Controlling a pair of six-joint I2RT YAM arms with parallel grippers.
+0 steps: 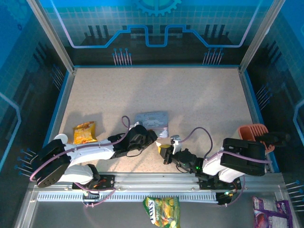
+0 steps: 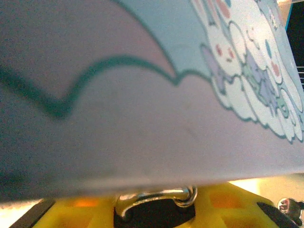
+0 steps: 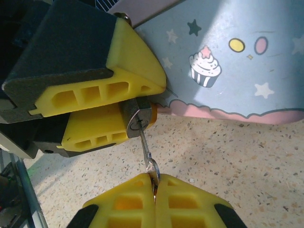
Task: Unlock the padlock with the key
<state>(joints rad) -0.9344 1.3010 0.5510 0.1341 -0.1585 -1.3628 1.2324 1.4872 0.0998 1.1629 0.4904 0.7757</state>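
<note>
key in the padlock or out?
In: key blade sits in the padlock keyway, head pinched in the right claw.

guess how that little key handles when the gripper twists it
The key looks thin and metal: probably stiff, yet bendable if forced sideways. The right gripper pinches only its end, so it may slip. Seated in the padlock, it likely won't wobble.

A robotics lab cell: speckled table (image 1: 190, 95) boxed in by blue circuit-printed panels (image 1: 156, 28), left arm (image 1: 90, 153) and right arm (image 1: 240, 159) bolted to an aluminium rail (image 1: 156, 179).
</note>
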